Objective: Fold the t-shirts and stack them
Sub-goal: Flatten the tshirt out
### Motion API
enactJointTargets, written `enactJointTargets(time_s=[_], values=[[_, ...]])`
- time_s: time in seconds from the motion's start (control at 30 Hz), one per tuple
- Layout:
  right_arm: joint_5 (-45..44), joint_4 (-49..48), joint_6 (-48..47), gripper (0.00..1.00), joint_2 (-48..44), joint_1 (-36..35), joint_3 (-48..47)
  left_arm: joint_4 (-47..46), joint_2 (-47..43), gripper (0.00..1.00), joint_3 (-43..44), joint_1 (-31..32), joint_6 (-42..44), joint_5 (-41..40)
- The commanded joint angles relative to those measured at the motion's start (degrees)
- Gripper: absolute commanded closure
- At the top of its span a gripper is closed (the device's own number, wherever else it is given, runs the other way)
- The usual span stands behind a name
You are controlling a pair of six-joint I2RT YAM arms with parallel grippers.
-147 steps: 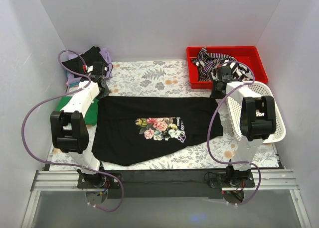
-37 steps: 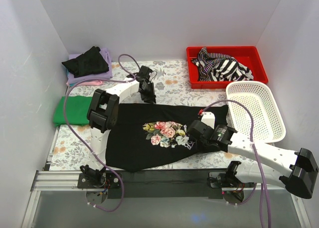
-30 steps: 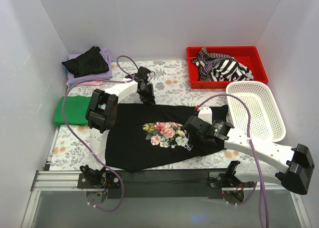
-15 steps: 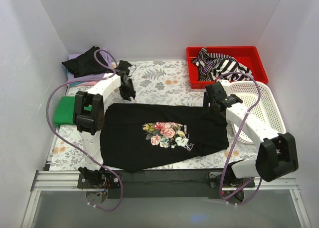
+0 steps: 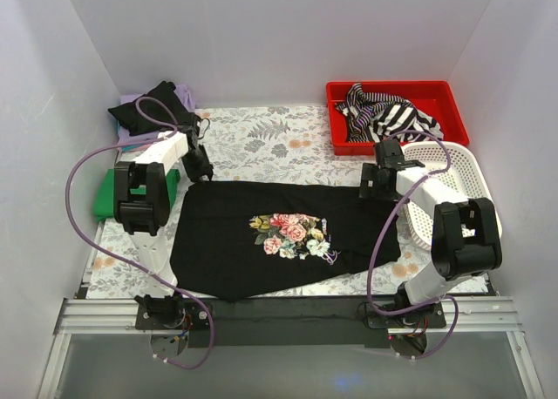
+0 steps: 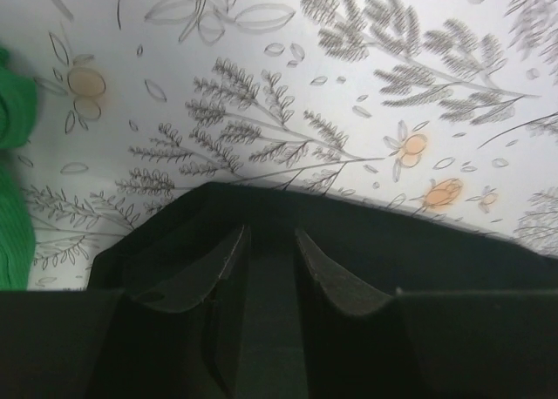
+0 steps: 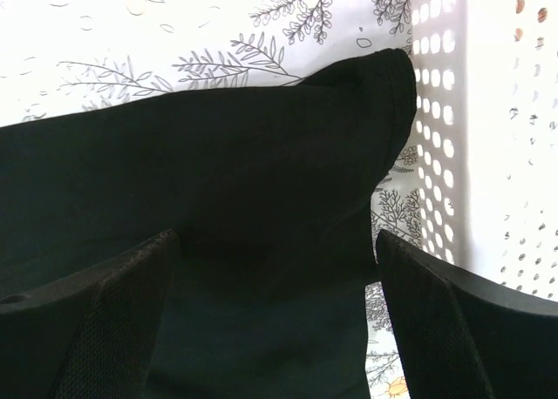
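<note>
A black t-shirt [image 5: 222, 233] with a colourful floral chest print lies spread flat on the floral table covering. My left gripper [image 5: 202, 174] is at its back left corner. In the left wrist view the gripper [image 6: 272, 233] is open, its fingers only a narrow gap apart above the black cloth [image 6: 392, 251] just inside the edge. My right gripper [image 5: 370, 188] is at the back right corner, beside the basket. It [image 7: 275, 238] is wide open, and the shirt's sleeve end [image 7: 218, 181] lies rumpled beneath it.
A folded green shirt [image 5: 109, 194] lies left of the left arm. A crumpled black shirt [image 5: 153, 107] sits on a lilac one [image 5: 186, 97] at the back left. A striped shirt [image 5: 392, 116] fills the red tray [image 5: 397, 87]. The white mesh basket [image 5: 466, 177] stands at the right.
The left gripper slid left along the shirt's back edge to its corner. The right arm swung from the shirt's front to its back right corner, and its jaws opened wide.
</note>
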State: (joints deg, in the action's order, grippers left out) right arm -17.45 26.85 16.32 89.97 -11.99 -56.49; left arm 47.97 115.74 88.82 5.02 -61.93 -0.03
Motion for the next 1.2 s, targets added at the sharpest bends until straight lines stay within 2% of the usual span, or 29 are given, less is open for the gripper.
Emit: enactJointTargets(time_s=[0.0, 0.17, 0.47, 0.6, 0.77, 0.93, 1.17], values=[[0.49, -1.63, -0.5, 0.01, 1.17, 1.18, -2.31, 0.81, -1.66, 0.74, -1.45, -0.35, 0.23, -2.07], [-0.04, -1.8, 0.03, 0.02, 3.18, 2.84, -1.17, 1.41, -2.36, 0.74, -2.86, -1.24, -0.91, -3.74], [-0.65, -3.21, -0.76, 0.02, 5.91, 5.31, -0.64, 0.03, -9.13, 0.74, -5.22, -1.94, -2.93, -7.35], [3.38, -4.53, -0.76, 0.01, 8.37, 5.84, -0.72, 0.3, -9.22, 0.73, -6.98, -2.38, -3.02, -10.16], [5.49, -6.28, -1.46, 0.02, 10.74, 5.84, -1.78, -1.99, -8.87, 0.73, -10.94, -3.17, -3.46, -7.61], [7.43, -6.81, -2.08, 0.03, 12.15, 5.84, -2.48, -1.73, -7.82, 0.72, -10.16, -3.35, -3.02, -6.12], [7.52, -7.51, -2.61, 0.02, 11.89, 5.84, -2.75, -5.34, -8.08, 0.7, -6.82, -3.43, -5.92, -9.2]])
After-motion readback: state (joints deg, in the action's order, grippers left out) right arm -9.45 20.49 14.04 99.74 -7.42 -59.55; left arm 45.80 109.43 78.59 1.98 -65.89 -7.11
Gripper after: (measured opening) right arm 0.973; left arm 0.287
